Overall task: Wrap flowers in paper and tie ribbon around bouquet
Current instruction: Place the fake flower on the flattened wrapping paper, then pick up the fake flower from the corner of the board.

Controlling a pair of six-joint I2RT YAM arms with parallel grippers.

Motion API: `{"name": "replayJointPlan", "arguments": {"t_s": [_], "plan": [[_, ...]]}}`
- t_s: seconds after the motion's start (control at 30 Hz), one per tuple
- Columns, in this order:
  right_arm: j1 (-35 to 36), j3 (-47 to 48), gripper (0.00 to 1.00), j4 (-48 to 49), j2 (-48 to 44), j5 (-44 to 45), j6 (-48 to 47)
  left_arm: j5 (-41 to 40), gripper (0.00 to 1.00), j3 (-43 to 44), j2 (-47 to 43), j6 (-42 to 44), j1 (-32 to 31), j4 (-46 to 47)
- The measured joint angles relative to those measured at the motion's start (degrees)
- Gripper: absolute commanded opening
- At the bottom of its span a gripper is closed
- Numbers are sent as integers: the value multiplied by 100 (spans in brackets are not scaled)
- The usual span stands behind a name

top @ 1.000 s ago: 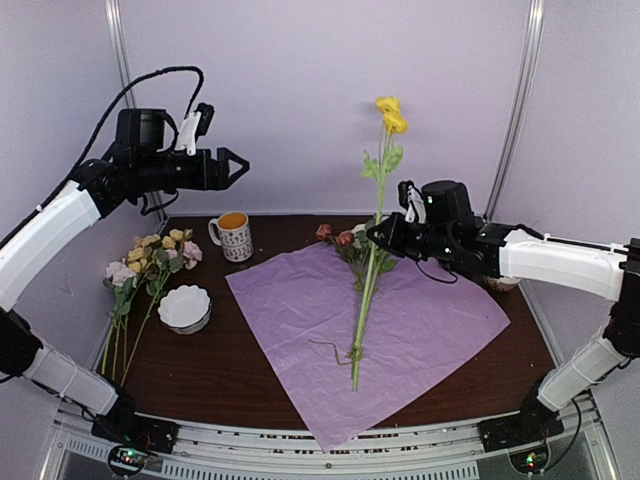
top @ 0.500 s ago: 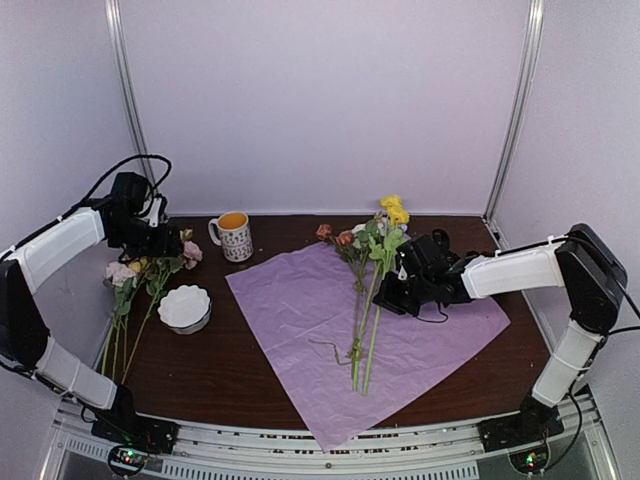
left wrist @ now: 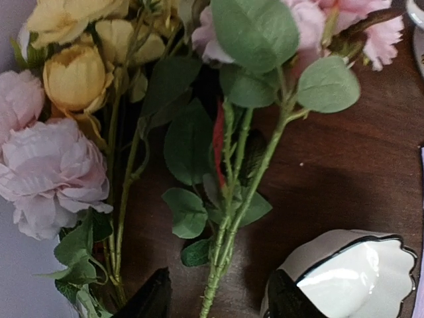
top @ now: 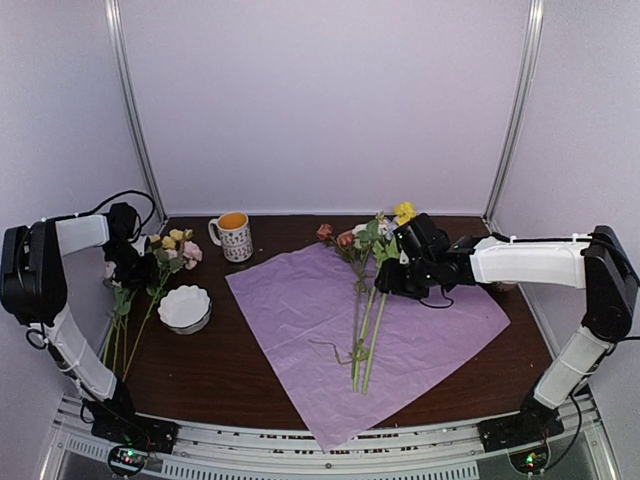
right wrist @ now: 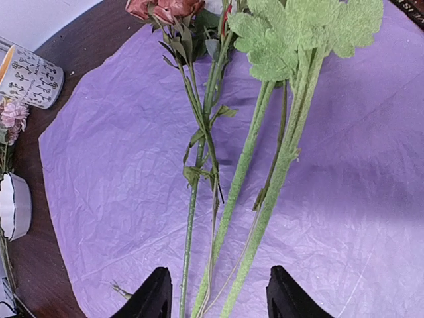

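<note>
DESK: Location of the flowers, right side first

PHOTO: Several green stems (right wrist: pixel 265 165) flat on the light purple paper (right wrist: pixel 112 185), running between the tips of the right claw (right wrist: pixel 218 298) and on ahead of it, with reddish blooms at the far end. Claw released: fingers spread, clear of every stem, gripping nothing

DESK: And on the left?

PHOTO: Loose bunch (left wrist: pixel 73 119) of yellow and pink blooms on the bare dark table (left wrist: pixel 331 165), just ahead of the left claw (left wrist: pixel 218 301). Fingers parted there too, with one green stem passing between the tips, no contact, nothing held

DESK: Anything else nearby?

PHOTO: White scalloped bowl (left wrist: pixel 358 271) right beside the left claw's right fingertip. Patterned mug (right wrist: pixel 30 76) well off to the left of the right claw and ahead of it, past the paper's edge, on the dark wood
</note>
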Motion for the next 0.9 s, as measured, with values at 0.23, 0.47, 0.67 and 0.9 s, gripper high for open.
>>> {"name": "replayJointPlan", "arguments": {"t_s": [0.23, 0.47, 0.67, 0.9], "plan": [[63, 155, 51, -411, -170, 138, -299, 90, 44, 4, 704, 153, 96, -146], [90, 175, 52, -625, -170, 155, -474, 234, 0, 4, 968, 229, 96, -164], [92, 179, 52, -682, -175, 177, -535, -46, 0, 4, 929, 291, 92, -236], [92, 186, 52, -739, -289, 249, -669, -369, 0, -37, -608, 330, 90, -197]]}}
